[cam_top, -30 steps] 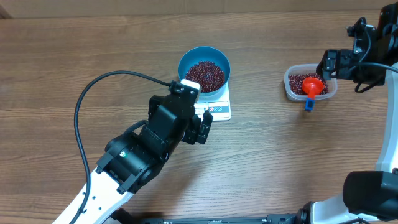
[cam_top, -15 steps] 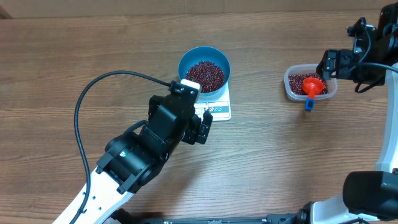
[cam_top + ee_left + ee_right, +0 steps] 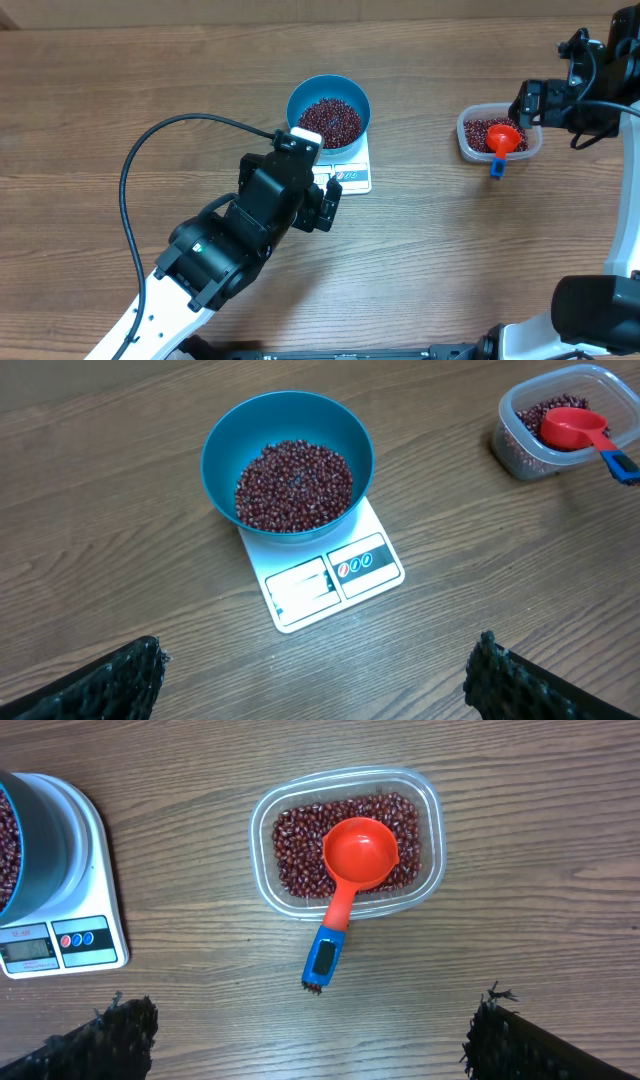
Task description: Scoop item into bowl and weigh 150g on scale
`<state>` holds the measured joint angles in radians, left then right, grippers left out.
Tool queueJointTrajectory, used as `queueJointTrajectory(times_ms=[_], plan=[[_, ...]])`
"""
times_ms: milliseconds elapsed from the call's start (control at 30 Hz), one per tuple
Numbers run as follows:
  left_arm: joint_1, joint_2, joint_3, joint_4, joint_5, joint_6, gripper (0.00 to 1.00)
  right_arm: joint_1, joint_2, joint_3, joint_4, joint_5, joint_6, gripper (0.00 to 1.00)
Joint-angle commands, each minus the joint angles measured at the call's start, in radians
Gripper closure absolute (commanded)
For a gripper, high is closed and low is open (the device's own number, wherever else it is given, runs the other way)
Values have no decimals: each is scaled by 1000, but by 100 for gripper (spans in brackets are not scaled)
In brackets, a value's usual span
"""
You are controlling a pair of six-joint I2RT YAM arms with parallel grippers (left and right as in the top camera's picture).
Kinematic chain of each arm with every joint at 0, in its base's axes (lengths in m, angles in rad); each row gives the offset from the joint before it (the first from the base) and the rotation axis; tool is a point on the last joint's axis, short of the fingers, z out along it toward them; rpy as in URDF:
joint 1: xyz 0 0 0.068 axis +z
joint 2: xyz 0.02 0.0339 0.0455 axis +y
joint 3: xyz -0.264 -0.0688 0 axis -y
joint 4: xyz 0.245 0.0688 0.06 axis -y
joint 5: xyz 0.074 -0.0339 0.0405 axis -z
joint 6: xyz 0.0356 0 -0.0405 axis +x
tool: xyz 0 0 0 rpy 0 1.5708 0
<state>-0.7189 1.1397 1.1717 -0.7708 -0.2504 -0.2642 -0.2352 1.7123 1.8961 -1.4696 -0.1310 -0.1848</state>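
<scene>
Overhead, centre: beans (image 3: 329, 120) in bowl (image 3: 296, 100) on scale (image 3: 357, 180). My left gripper (image 3: 315, 682) and right gripper (image 3: 312, 1035) gape wide, empty. Likely weighing check; next, read display (image 3: 300, 585).

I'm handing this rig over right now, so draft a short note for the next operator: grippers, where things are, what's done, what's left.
Left gripper: open, empty, hovering in front of the scale.
Right gripper: open, empty, above the clear tub.
Blue bowl sits on the scale, partly filled with beans. Red scoop rests in the tub on more beans, handle over the rim.
Done: beans are in the bowl.
Left: the display is unreadable here; check it and, if short, add more.
</scene>
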Motion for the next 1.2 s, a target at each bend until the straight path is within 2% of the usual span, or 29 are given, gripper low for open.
queueJointTrajectory(times_ms=[0,1167], plan=[[7,5,15,3,1,-21,1,0,-7,23,1,-4,-3,0],[6,5,15,-8,-15,6,1,0,-7,23,1,-4,-3,0]])
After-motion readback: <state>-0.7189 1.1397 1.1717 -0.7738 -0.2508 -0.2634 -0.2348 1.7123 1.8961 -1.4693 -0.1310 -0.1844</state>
